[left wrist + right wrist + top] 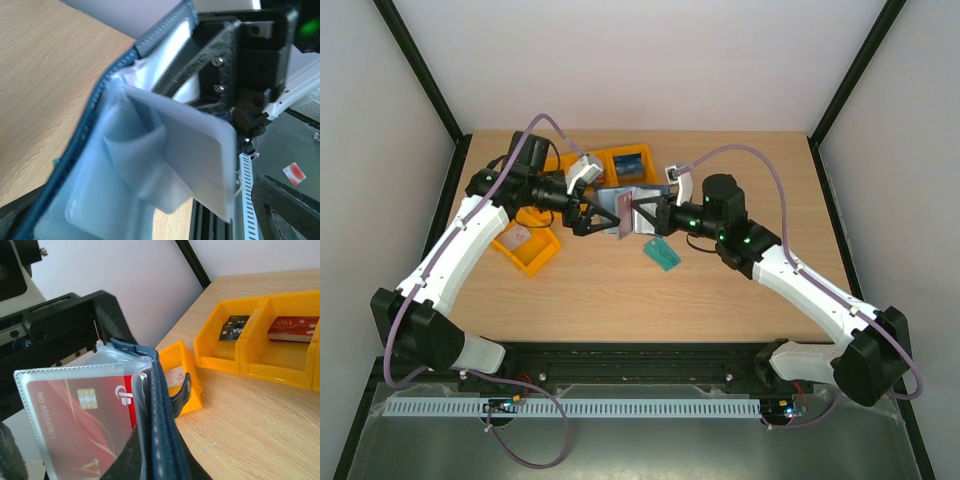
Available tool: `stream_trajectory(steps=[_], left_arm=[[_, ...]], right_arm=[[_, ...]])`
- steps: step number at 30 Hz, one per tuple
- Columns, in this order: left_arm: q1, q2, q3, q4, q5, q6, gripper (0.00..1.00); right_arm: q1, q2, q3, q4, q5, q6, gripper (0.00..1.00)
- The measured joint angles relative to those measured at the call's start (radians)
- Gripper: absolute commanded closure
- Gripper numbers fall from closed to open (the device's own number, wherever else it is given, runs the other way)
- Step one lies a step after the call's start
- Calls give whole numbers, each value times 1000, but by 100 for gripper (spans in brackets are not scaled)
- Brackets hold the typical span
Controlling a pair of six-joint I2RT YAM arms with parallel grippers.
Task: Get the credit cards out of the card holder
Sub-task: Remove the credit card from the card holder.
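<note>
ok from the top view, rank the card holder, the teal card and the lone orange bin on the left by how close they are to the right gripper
1. card holder, clamped in the right gripper at mid-table.
2. teal card, flat on the table just on its near side.
3. lone orange bin, well off to the left.

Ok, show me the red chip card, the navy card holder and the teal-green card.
Red plastic chip card in clear sleeve point(65, 435): right wrist view, red face below the chip.
Dark navy wallet-like card holder point(159, 415): right wrist view, stitched navy spine.
Teal-green rectangular card point(662, 252): top external view, its middle.
</note>
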Motion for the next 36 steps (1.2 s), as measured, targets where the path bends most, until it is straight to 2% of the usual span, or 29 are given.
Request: stream_trajectory(steps=[5, 13, 20, 25, 26, 28, 29, 31, 33, 34, 36], left_arm=[[-9, 0, -15, 71, -54, -55, 1], [-21, 3, -23, 128, -49, -112, 2], [-16, 10, -55, 178, -70, -156, 45], [-8, 10, -69, 161, -32, -126, 91], [-8, 10, -69, 155, -29, -129, 97], [-8, 9, -69, 135, -3, -104, 98], [-10, 8, -69, 129, 2, -90, 98], [-11, 8, -69, 113, 9, -72, 98], [-8, 7, -69, 101, 10, -68, 98], [-6, 7, -69, 99, 5, -68, 98], [1, 7, -73, 96, -21, -77, 98]], right_arm=[[8, 0, 0, -18, 2, -11, 98], [9, 27, 21, -66, 50, -23, 98], [9, 12, 7, -24, -28, -30, 98], [7, -19, -24, 13, -82, -36, 98], [4, -21, -29, 21, -87, -36, 98], [-6, -23, -40, 27, -90, -37, 98], [-14, -23, -48, 32, -98, -37, 96], [-22, -23, -56, 42, -115, -35, 72], [-28, -24, -57, 42, -118, -26, 56], [-34, -26, -57, 41, -111, -27, 52], [-55, -30, -56, 31, -81, -26, 50]])
